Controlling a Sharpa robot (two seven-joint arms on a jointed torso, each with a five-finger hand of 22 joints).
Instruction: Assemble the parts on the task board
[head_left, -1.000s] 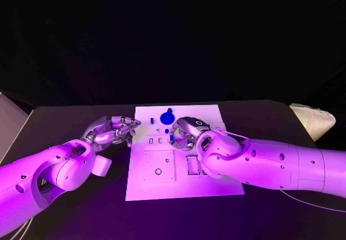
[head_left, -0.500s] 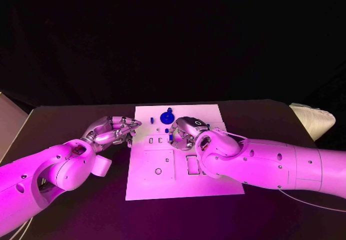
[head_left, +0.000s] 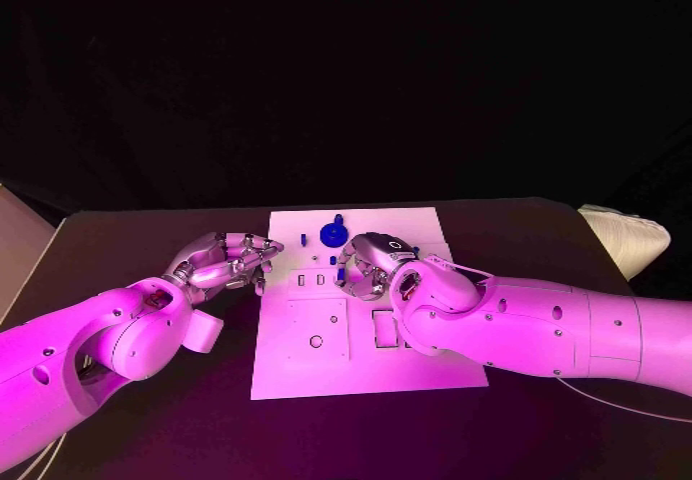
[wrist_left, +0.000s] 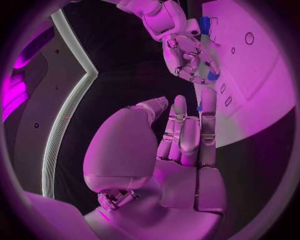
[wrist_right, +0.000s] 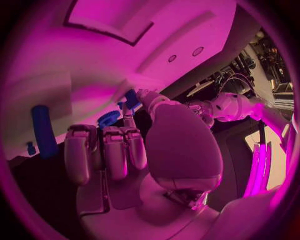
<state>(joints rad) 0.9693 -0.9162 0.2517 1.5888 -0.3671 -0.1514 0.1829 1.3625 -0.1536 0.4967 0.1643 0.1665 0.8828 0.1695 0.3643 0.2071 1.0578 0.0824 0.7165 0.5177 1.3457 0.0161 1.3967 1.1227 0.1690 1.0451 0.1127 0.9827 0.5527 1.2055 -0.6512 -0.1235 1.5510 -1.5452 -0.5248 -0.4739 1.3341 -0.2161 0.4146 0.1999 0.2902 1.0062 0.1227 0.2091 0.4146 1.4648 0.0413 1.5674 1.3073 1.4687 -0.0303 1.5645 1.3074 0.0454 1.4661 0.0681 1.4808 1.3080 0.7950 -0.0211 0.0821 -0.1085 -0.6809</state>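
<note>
Task board (head_left: 361, 345) found flat in the middle of the black table (head_left: 130, 240), long side running away from the robot.

Left hand (head_left: 224, 262) located at the board's left edge, toward the far end, just off the white plate. Fingers curled inward in the head view; laid side by side and pointing at the board in the left wrist view (wrist_left: 181, 145). A speck of blue seen at the fingertips there, too small to identify. Cannot tell whether holding anything or merely closed.

Right hand (head_left: 372, 265) located over the board, in the far half and near the centre line, knuckles up and fingers bent down toward the surface. Small blue piece (head_left: 333, 261) noted right at those fingertips, again visible in the left wrist view (wrist_left: 212, 76). Contact hidden by the fingers, so cannot tell whether pinched or only beside them. Fingers bent in the right wrist view (wrist_right: 119, 150), nothing seen in the palm.

Round blue part (head_left: 335, 235) sitting on the board near its far edge, just beyond the right hand. Blue peg (head_left: 304, 240) beside it, toward the left edge, apart from both hands.

Round hole (head_left: 316, 342) and rectangular recess (head_left: 385, 330) recorded in the board's near half, both unfilled.
</note>
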